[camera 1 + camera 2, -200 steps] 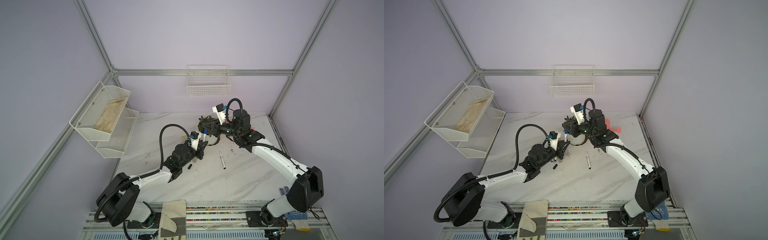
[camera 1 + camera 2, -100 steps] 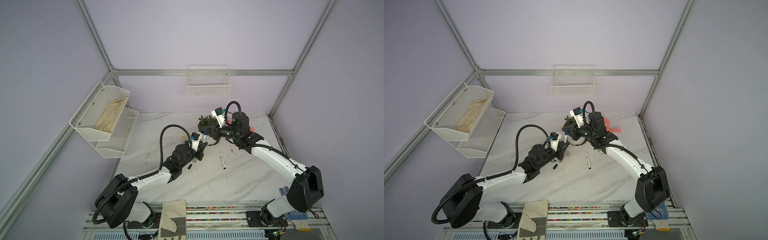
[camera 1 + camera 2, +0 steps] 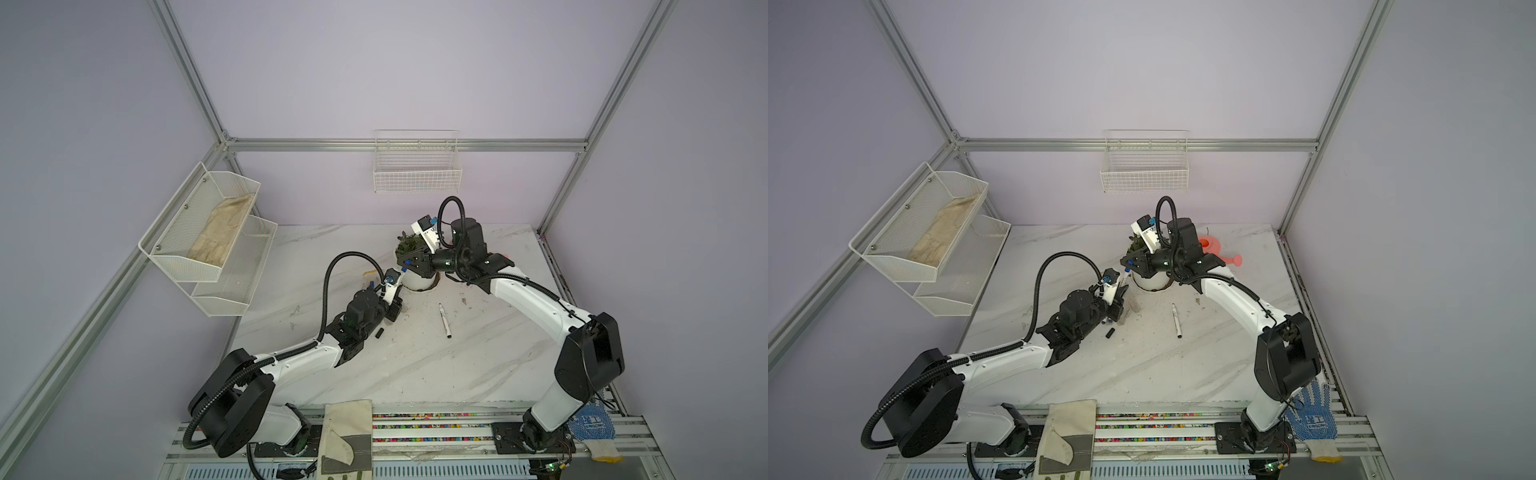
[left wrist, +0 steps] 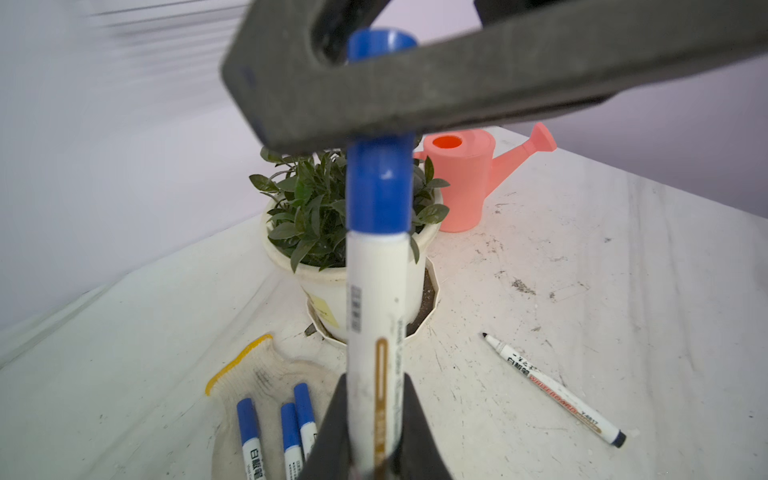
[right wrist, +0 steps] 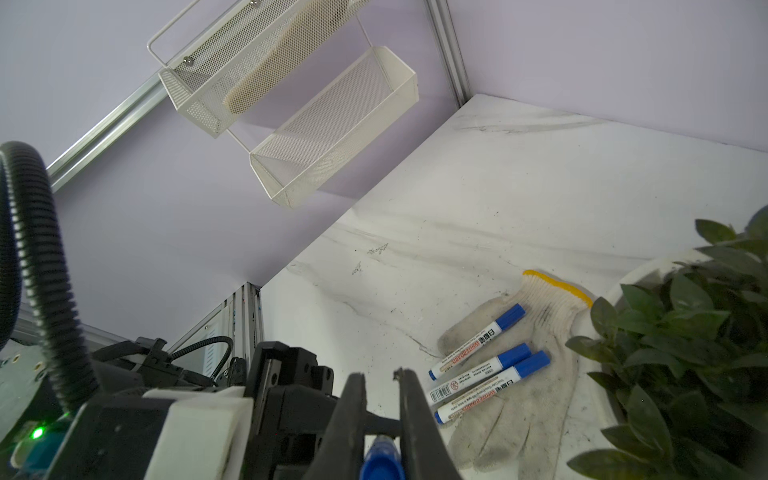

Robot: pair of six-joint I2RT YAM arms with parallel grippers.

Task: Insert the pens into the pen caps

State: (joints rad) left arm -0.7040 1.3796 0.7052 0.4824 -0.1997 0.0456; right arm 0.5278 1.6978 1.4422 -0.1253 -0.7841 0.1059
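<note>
left wrist view: the left gripper (image 4: pixel 376 419) is closed tight around a white marker pen (image 4: pixel 374 299) held above the table, and a blue cap (image 4: pixel 378 191) sits on the pen's far end. the right gripper (image 5: pixel 381 415) is pinched narrowly on that blue cap. three capped pens (image 5: pixel 482 370) lie side by side on a white glove (image 5: pixel 536 407) beside the potted plant (image 4: pixel 307 216). an uncapped pen (image 4: pixel 552 390) lies on the marble table (image 4: pixel 623 270), apart from a black cap (image 3: pixel 379 333) near the left arm.
</note>
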